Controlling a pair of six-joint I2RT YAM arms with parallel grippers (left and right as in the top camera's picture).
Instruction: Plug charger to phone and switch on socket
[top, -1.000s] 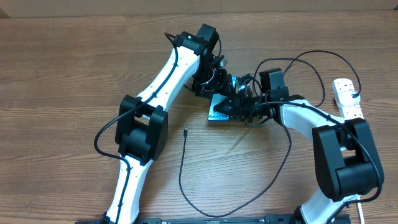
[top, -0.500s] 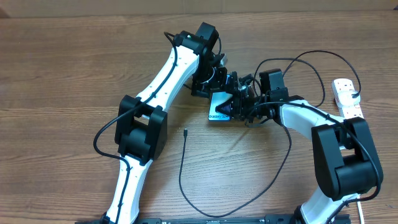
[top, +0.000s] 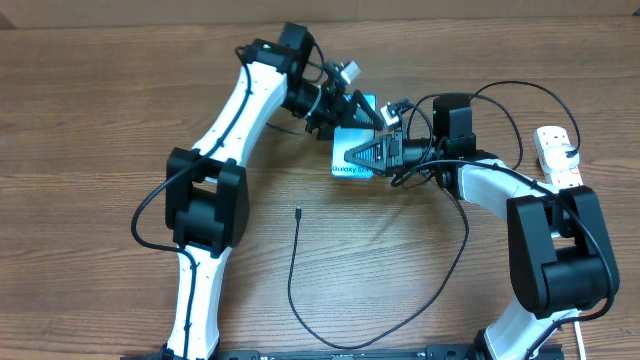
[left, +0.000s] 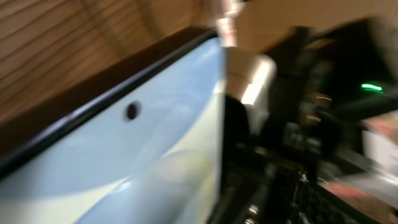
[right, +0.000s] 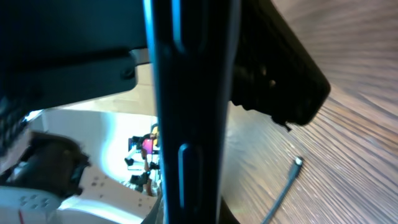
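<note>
Over wood-grain table (top: 100, 120), slim phone (top: 350, 171) in pinch of right tool (top: 358, 155); left tool (top: 350, 110) unclear.

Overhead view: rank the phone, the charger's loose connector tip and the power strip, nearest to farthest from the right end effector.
1. Phone, gripped by the right end effector.
2. Charger tip, loose on the table, nearer the arm bases.
3. Power strip, far right edge.
</note>
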